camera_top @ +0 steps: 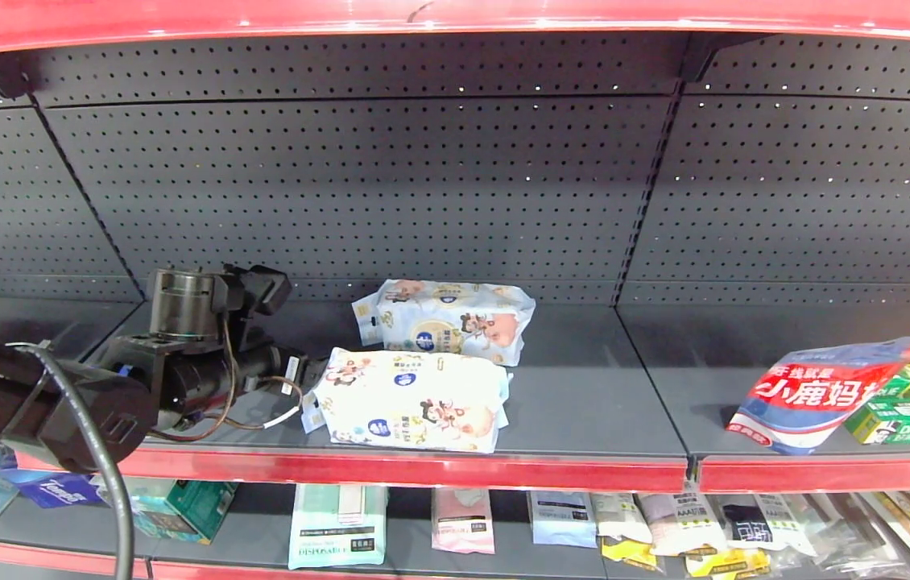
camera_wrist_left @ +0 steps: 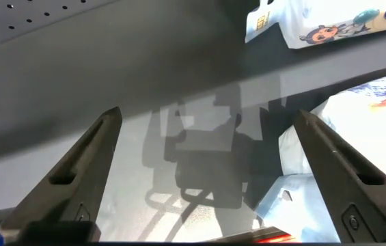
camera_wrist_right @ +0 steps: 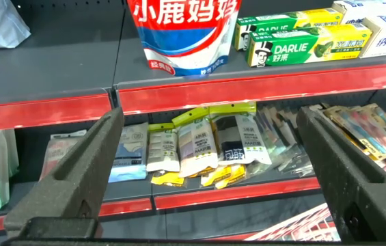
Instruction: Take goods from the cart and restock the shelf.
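Note:
Two white baby-print wipes packs lie on the grey middle shelf [camera_top: 584, 403]: a front pack [camera_top: 411, 399] near the red edge and a back pack [camera_top: 447, 321] behind it. My left gripper [camera_top: 294, 379] rests low over the shelf, right beside the front pack's left end. In the left wrist view this gripper [camera_wrist_left: 206, 137] is open, with bare shelf between its fingers [camera_wrist_left: 76, 184]; the front pack [camera_wrist_left: 356, 123] lies by one finger and the back pack [camera_wrist_left: 315, 24] farther off. My right gripper [camera_wrist_right: 210, 130] is open and holds nothing, facing the shelf front.
A red and blue pouch [camera_top: 825, 391] and green toothpaste boxes [camera_top: 906, 411] sit on the right bay, with the pouch [camera_wrist_right: 182, 34] and the boxes [camera_wrist_right: 295, 41] also in the right wrist view. The lower shelf [camera_top: 503, 564] holds several small packets. The pegboard back wall [camera_top: 390, 185] is bare.

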{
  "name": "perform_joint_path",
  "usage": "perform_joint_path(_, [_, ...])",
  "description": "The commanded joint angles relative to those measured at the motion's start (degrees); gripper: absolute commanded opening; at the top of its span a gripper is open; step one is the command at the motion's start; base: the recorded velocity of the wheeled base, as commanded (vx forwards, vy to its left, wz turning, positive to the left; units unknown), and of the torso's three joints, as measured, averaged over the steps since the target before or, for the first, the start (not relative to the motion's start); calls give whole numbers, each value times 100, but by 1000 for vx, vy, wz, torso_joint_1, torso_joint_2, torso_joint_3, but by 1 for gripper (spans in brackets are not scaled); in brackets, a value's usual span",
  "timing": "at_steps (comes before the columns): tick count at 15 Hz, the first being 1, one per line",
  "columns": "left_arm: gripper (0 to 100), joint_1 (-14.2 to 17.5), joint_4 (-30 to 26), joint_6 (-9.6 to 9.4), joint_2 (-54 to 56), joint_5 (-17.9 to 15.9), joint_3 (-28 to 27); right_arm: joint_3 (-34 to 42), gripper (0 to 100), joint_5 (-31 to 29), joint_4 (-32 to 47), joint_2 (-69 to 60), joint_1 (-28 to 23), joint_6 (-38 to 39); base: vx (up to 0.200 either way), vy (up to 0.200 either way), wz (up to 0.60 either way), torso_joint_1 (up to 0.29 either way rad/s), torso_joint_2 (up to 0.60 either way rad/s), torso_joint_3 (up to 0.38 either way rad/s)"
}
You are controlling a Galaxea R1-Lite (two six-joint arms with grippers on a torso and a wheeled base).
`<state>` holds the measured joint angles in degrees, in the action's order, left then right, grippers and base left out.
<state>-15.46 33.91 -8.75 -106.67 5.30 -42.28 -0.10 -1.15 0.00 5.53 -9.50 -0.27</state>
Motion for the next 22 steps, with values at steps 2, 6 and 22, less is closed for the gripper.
perform_joint_path(2, [100, -1, 1, -4, 32, 6, 35, 1, 100, -8, 0, 9, 0, 18, 0, 0, 0, 0, 0, 0])
perform_joint_path(6, [100, -1, 1, -12, 41, 15, 9, 1, 100, -8, 0, 9, 0, 18, 0, 0, 0, 0, 0, 0])
perform_joint_path(22, [100, -10, -16, -4, 32, 23, 27, 1, 100, -8, 0, 9, 0, -8, 0, 0, 0, 0, 0, 0])
